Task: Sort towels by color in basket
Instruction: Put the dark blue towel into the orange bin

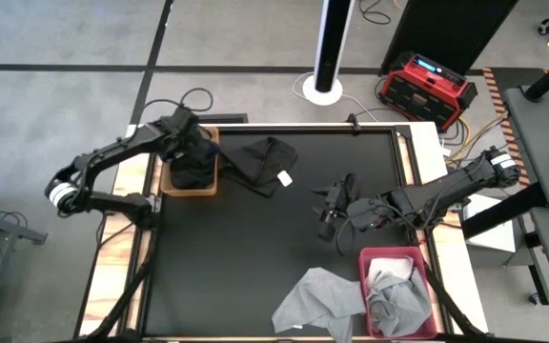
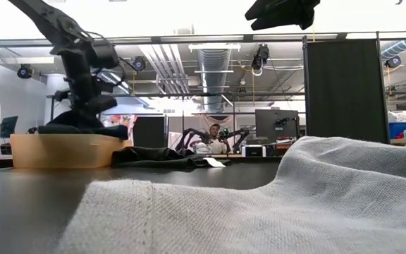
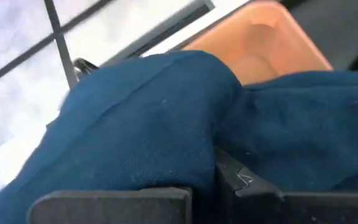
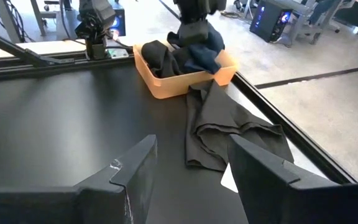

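Observation:
A navy blue towel (image 4: 202, 50) hangs bunched over the tan basket (image 4: 185, 79) at the table's far left, and my left gripper (image 4: 194, 23) is shut on it. A black towel (image 4: 160, 57) lies in that basket. Another black towel (image 1: 265, 160) with a white tag (image 1: 284, 178) lies spread on the table beside the basket. My right gripper (image 1: 330, 205) stands open above the table's middle, holding nothing. Grey towels (image 1: 396, 295) fill a red basket (image 1: 365, 257) at the near right, and one more grey towel (image 1: 317, 300) lies next to it. My left gripper pinches a bunched upper part of the navy towel (image 3: 166, 124) between its two fingers, slanting down from above. The cloth hides the fingertips, so the number of layers does not show. The towel hangs below the fingers, its lower part (image 4: 205, 62) resting in the tan basket.
The black tabletop (image 1: 227, 257) is bare in the near-left half. The table's metal frame (image 1: 294, 125) runs along the far edge. A red power unit (image 1: 427, 84) and a white post (image 1: 327, 57) stand on the floor beyond the table.

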